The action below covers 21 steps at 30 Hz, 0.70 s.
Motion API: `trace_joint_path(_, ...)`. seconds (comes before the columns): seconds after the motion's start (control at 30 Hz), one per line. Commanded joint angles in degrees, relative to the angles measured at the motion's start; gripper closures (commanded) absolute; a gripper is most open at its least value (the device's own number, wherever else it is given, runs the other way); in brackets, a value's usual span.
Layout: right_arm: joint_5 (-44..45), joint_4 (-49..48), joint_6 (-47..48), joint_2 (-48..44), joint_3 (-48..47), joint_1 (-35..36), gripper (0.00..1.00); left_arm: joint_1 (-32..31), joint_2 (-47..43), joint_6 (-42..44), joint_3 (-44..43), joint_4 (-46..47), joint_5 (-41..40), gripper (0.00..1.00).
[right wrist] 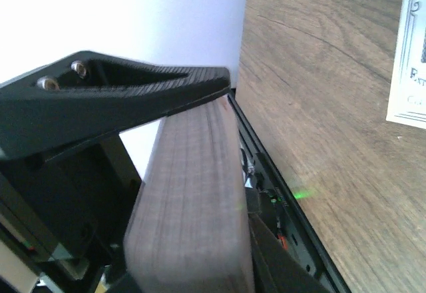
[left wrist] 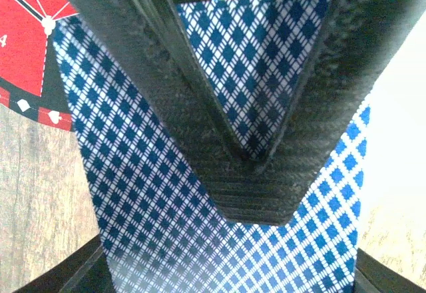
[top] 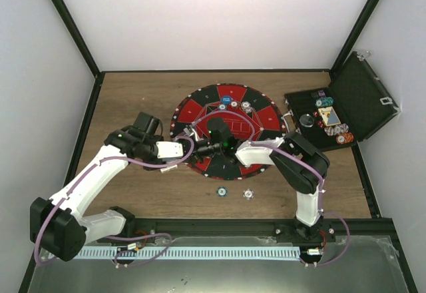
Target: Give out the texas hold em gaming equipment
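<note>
My right gripper (top: 223, 146) is shut on a thick deck of playing cards (right wrist: 190, 226) and holds it near the left edge of the mat; in the right wrist view (right wrist: 200, 166) only the deck's edge shows. My left gripper (top: 164, 155) meets it from the left, its jaws open around a blue diamond-backed card (left wrist: 166, 193) that fills the left wrist view (left wrist: 256, 240). Two chips (top: 221, 191) (top: 248, 193) lie on the table in front of the mat. A blue button disc (top: 227, 99) and some chips (top: 246, 105) lie on the mat's far side.
The round red-and-black mat (top: 200, 106) lies mid-table. The black hinged case (top: 363, 93) stands open at the right with several chips (top: 343, 137) and a card (top: 327, 115) inside. A white printed card (right wrist: 411, 46) lies on the wood. Walls enclose the table.
</note>
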<state>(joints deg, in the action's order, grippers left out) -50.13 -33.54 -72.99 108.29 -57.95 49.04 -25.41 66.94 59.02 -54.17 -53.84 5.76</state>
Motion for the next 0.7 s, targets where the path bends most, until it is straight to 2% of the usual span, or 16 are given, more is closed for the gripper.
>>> trace_joint_path(0.0,-2.25,-6.19,-0.55,0.4,-1.69,1.59,0.86,-0.52,-0.41,-0.57,0.21,1.81,2.44,0.27)
trace_joint_path(0.07,-2.16,-6.45,-0.7,0.33,-1.51,1.6,0.9,-0.52,-1.44,-1.39,0.12,1.89,4.38,0.09)
trace_joint_path(0.13,-2.18,-7.08,-1.02,0.2,-1.03,1.6,0.92,-0.5,-2.87,-1.84,0.13,1.5,6.31,0.0)
trace_joint_path(0.5,-3.76,-14.4,-3.04,-2.06,4.48,1.52,0.93,0.28,-7.42,2.67,0.04,-1.55,15.25,0.03)
trace_joint_path(0.67,-4.95,-22.34,-6.62,-3.73,9.67,0.77,0.93,0.8,-8.58,3.03,0.16,-2.71,19.97,0.04)
